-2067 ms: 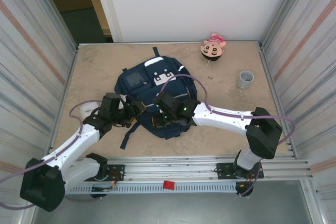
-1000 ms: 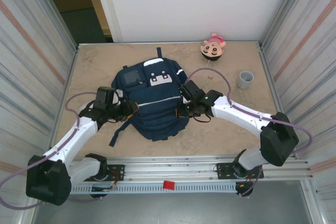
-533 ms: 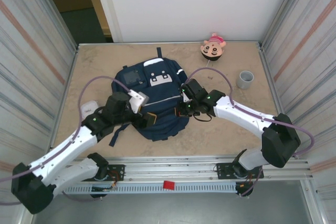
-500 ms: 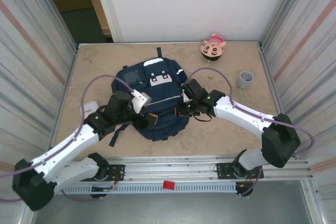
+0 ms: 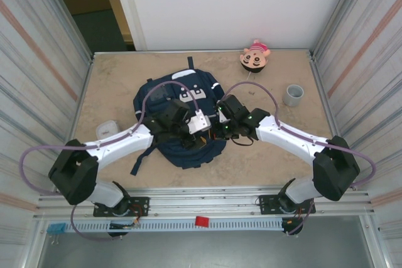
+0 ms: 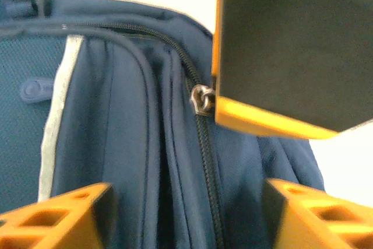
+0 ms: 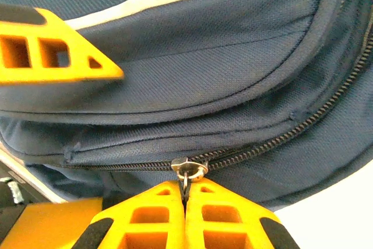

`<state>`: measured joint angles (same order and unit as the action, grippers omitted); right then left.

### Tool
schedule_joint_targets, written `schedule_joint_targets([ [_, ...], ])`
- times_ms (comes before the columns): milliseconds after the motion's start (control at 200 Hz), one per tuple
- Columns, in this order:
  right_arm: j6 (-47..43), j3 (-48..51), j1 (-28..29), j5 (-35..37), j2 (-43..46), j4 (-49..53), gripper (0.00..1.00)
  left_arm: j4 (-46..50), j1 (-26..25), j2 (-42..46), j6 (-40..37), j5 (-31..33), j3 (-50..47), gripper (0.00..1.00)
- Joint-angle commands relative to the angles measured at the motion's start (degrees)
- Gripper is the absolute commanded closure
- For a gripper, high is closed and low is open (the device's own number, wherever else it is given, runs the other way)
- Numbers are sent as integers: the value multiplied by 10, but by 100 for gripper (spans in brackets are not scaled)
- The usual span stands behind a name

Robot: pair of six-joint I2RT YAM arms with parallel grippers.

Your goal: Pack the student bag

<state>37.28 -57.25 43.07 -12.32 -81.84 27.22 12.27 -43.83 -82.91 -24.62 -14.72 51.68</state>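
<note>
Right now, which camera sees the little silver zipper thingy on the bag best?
The right wrist view. The zipper pull is sharp and centred there, pinched by the shut right gripper. The left wrist view shows it blurrier and smaller. In the top view it is too small to make out on the student bag.

Tabletop (image 5: pixel 113 86): beige, mottled, stone-look surface with a metal edge.

Lying directly on it:
- Large navy-blue fabric backpack (image 5: pixel 191 155) with white trim lies flat at centre, top toward the far edge. One dark strap (image 5: pixel 141 161) trails onto the surface at its near left.
- Pink-and-tan cartoon doll head (image 5: pixel 254 58) at far right, face up.
- Short grey cylinder (image 5: pixel 293 95) on the right side, upright, open top, apart from the doll head.
- Small pale translucent container (image 5: pixel 107 129) on the left side, too small to tell more.
</note>
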Motion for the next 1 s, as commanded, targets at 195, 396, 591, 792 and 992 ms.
schedule_joint_targets([
  [195,14,16,-79,45,33,24,100,-3,-5,62,-85,19,-35,92],
  [396,-11,3,-155,80,15,50,100,17,12,124,-115,-15,-61,94],
  [591,-45,-39,-200,71,-35,23,100,59,14,159,-153,-109,-53,94],
  [792,-56,-87,-230,52,-117,-30,100,109,14,193,-195,-208,-46,95],
  [992,-57,-119,-249,39,-166,-72,100,127,13,229,-223,-241,-59,95],
])
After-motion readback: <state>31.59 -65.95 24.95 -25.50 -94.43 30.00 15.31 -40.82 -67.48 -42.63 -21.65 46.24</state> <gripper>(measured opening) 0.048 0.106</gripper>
